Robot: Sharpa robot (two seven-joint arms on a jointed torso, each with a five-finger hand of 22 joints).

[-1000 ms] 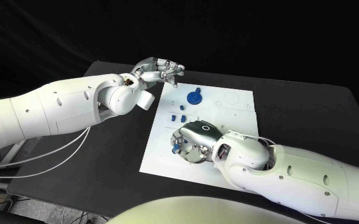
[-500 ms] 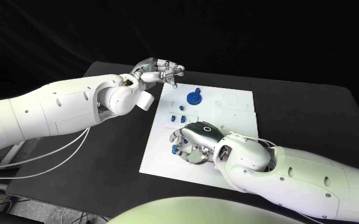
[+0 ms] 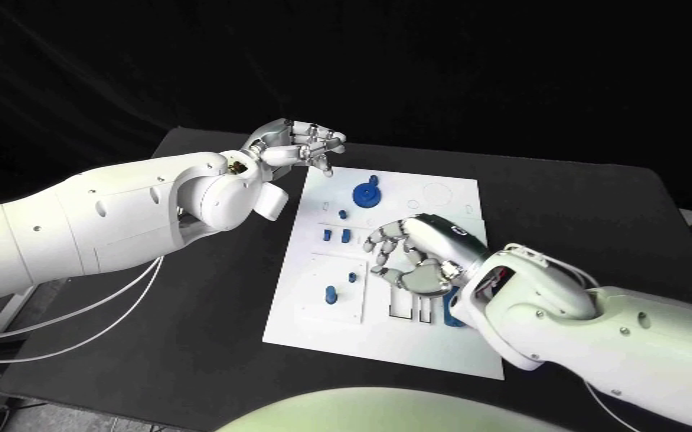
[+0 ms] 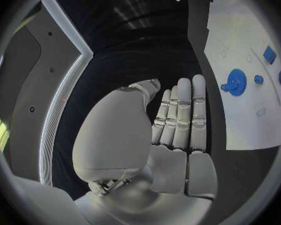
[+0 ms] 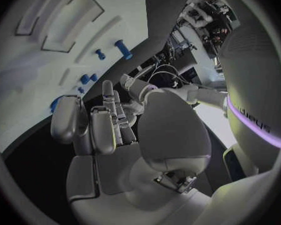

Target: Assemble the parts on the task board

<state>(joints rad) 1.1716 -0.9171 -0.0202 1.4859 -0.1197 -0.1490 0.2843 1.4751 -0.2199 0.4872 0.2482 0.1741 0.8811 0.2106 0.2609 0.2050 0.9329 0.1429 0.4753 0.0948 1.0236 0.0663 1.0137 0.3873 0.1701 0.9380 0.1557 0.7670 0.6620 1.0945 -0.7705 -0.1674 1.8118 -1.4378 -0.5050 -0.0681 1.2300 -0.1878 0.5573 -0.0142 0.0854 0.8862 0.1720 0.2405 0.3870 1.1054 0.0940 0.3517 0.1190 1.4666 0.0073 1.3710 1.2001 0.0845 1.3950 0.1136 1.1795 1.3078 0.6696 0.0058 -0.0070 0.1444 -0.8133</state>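
**Right robot hand over board centre, between part placements**

The right robot hand (image 3: 418,257) hovered above the task board (image 3: 310,312), fingers curled and apart, holding nothing. The left robot hand (image 3: 296,144) waited off the board's 11 o'clock corner, fingers loosely curled and empty. Blue parts (image 3: 330,295) lay at 9 o'clock; the gear part (image 3: 366,192) at 12. Judged next: select and grasp a loose part.
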